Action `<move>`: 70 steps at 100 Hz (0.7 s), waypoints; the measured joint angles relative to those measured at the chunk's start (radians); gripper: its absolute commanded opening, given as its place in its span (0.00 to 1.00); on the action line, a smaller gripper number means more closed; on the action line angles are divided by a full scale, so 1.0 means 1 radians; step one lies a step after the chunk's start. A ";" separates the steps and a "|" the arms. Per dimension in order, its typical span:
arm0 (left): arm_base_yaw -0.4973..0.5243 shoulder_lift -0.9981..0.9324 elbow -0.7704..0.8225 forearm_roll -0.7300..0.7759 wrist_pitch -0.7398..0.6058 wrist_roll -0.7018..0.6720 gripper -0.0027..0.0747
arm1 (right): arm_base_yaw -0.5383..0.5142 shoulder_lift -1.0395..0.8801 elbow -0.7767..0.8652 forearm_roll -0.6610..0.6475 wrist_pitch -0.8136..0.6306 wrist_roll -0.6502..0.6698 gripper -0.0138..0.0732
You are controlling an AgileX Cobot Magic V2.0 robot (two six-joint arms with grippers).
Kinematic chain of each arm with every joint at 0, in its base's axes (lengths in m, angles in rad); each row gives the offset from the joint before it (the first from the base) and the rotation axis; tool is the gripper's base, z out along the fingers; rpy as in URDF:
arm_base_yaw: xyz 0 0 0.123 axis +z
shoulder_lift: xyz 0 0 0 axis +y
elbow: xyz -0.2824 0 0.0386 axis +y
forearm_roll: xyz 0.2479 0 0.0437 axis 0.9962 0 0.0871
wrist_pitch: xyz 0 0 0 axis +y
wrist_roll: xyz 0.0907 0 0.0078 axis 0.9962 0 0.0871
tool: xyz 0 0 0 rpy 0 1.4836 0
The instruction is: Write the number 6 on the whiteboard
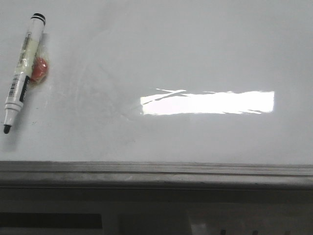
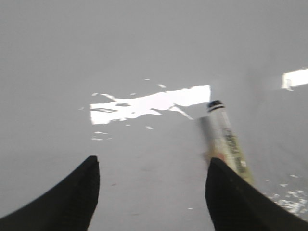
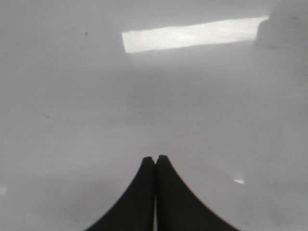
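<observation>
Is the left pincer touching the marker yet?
Cannot tell. In the left wrist view the open left pincer has one finger overlapping the marker, hiding any contact or gap. The front view shows the marker lying on the whiteboard, no pincer visible.

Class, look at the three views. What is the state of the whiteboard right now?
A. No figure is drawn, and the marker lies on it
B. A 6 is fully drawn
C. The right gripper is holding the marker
A: the whiteboard shows only glare and smears, and the marker lies loose at its left side.
</observation>
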 measured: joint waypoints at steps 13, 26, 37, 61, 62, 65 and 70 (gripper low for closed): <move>-0.133 0.051 0.000 0.000 -0.002 0.000 0.60 | 0.000 0.000 0.000 0.000 0.000 0.000 0.09; -0.220 0.151 0.000 -0.048 -0.020 0.000 0.60 | 0.000 0.000 0.000 0.000 0.000 0.000 0.09; -0.252 0.241 0.000 -0.115 -0.071 0.000 0.60 | 0.000 0.000 0.000 0.000 0.000 0.000 0.09; -0.263 0.416 -0.017 -0.155 -0.161 -0.007 0.60 | 0.000 0.002 0.000 0.000 0.000 0.000 0.09; -0.263 0.419 -0.016 -0.155 -0.161 -0.006 0.60 | 0.000 0.002 0.000 0.000 0.000 0.000 0.09; -0.263 0.431 -0.023 -0.155 -0.164 -0.014 0.60 | 0.000 0.002 0.000 0.000 0.000 0.000 0.09; -0.263 0.449 -0.030 -0.156 -0.166 -0.023 0.60 | 0.000 0.002 0.000 0.000 0.000 0.000 0.09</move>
